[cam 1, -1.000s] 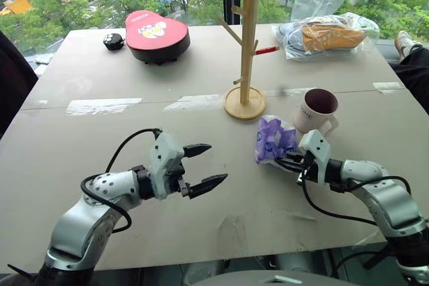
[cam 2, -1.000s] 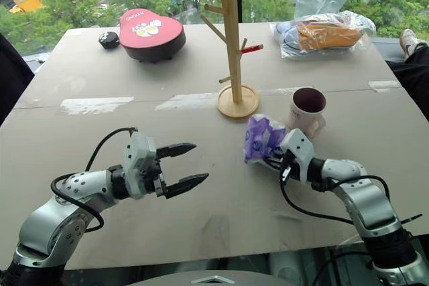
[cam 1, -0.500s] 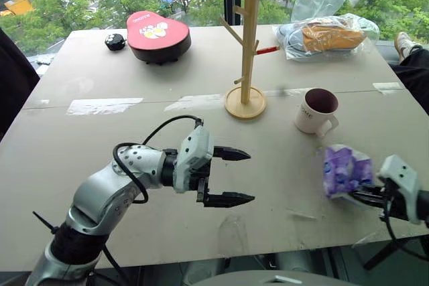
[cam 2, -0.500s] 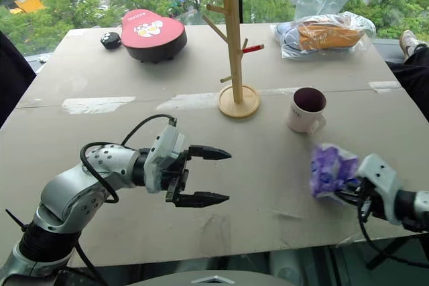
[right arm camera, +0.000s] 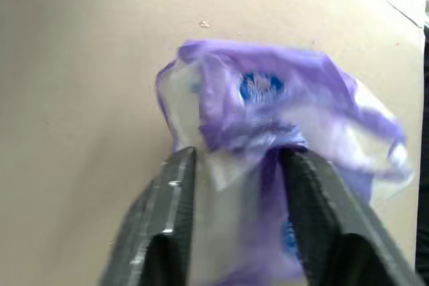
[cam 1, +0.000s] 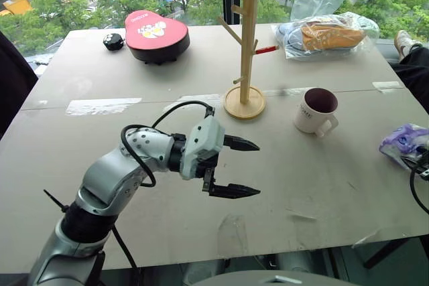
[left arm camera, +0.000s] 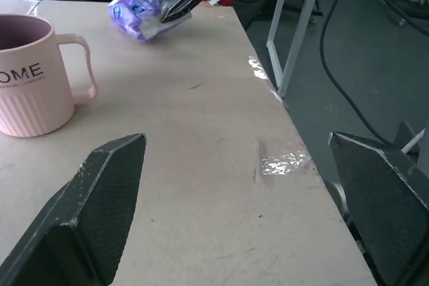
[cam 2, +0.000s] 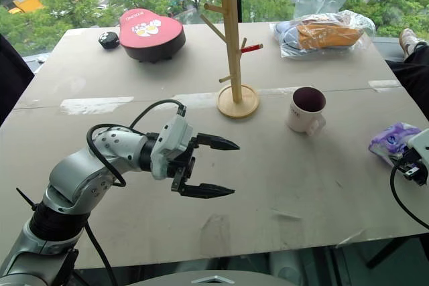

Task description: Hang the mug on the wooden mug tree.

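Left arm is reaching across the near middle of the table (cam 1: pixel 100 165), elbow bent, left gripper (cam 1: pixel 242 167) pointing right across bare table, fingers spread wide with nothing between them. Right gripper (right arm camera: pixel 234 165) is sitting at the table's right edge, its fingers parted either side of a crumpled purple wrapper (cam 1: pixel 404 143). The mug is standing upright right of centre, handle facing near-right, just right of the wooden mug tree (cam 1: pixel 247 51), apart from its base.

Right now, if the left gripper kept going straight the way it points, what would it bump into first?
Probably nothing: the left gripper, open, points across bare table. The mug sits off to one side of that line.
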